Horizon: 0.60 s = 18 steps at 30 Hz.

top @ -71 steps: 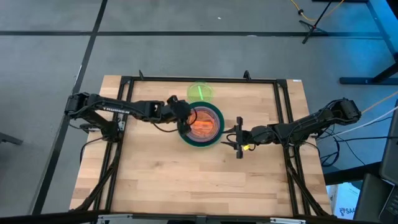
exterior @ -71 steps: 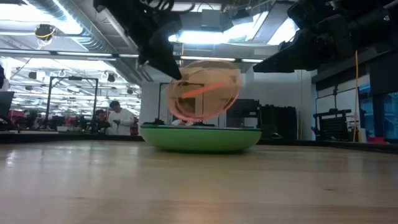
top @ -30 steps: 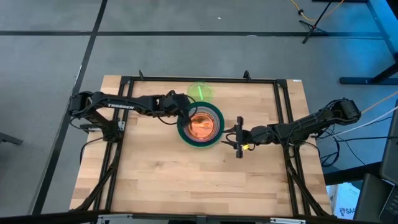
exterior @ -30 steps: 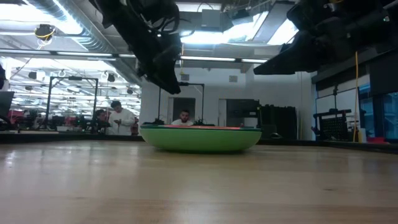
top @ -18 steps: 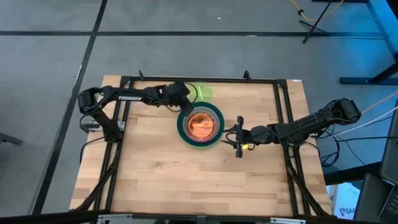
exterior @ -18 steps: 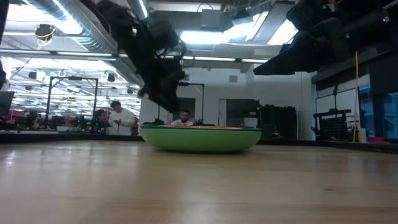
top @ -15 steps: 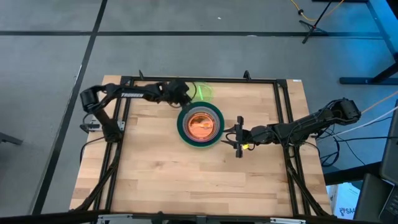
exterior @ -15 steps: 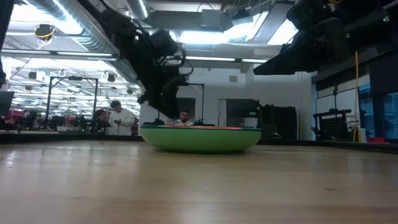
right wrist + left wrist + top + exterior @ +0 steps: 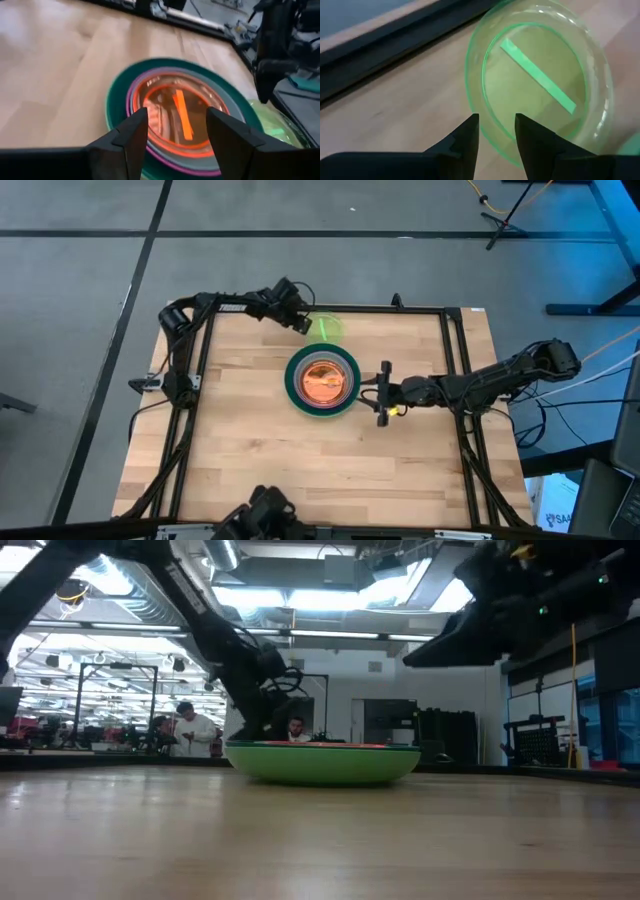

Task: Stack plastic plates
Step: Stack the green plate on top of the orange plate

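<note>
A stack of plastic plates (image 9: 322, 380) rests on the table's middle. A dark green plate (image 9: 116, 100) is its bottom one and a translucent orange plate (image 9: 175, 107) its top one. A lime translucent plate (image 9: 540, 85) lies alone on the wood near the far edge. My left gripper (image 9: 303, 323) hangs open at that plate's left rim; in its wrist view the rim (image 9: 492, 131) shows between the two fingers. My right gripper (image 9: 381, 393) waits open just right of the stack, pointing at it.
A black frame (image 9: 320, 308) runs along the table's far edge, close behind the lime plate. Bare wood lies in front of the stack. A dark shape (image 9: 258, 506) shows at the near edge. People stand in the room beyond (image 9: 190, 728).
My left gripper has gone from the stack's far left rim toward the table's far edge and down to the lime plate, opening. The orange plate lies still on the stack.
</note>
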### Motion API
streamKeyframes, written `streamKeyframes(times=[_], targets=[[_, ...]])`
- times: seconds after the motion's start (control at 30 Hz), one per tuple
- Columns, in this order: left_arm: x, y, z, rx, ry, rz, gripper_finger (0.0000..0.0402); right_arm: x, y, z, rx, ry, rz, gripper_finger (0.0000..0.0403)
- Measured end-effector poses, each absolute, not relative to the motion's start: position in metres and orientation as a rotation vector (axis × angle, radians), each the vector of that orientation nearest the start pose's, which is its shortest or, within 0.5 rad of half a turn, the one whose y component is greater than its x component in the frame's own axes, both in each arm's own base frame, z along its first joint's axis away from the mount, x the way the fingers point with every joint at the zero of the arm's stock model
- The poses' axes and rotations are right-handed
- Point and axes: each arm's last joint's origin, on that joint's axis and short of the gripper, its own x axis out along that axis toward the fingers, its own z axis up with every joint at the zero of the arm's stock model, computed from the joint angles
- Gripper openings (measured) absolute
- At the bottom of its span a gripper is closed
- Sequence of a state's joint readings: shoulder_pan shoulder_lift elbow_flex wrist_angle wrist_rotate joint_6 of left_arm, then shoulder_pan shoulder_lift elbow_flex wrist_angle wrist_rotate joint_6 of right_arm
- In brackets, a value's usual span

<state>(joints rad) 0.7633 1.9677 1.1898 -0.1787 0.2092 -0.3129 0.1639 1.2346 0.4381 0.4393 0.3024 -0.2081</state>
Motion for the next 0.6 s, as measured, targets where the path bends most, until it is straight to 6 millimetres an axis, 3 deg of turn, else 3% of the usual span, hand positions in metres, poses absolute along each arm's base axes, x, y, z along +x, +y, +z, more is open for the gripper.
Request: streamKeyframes(times=[0.23,0.6], targets=[[0.299,0.281,0.14,-0.707,0.77,0.662,0.0119,0.233,0.018,0.179,-0.293,0.445,-0.136,0.0193],[0.3,0.281,0.128,-0.711,0.804,0.57,0.0119,0.233,0.017,0.179,-0.3,0.451,-0.135,0.0193]])
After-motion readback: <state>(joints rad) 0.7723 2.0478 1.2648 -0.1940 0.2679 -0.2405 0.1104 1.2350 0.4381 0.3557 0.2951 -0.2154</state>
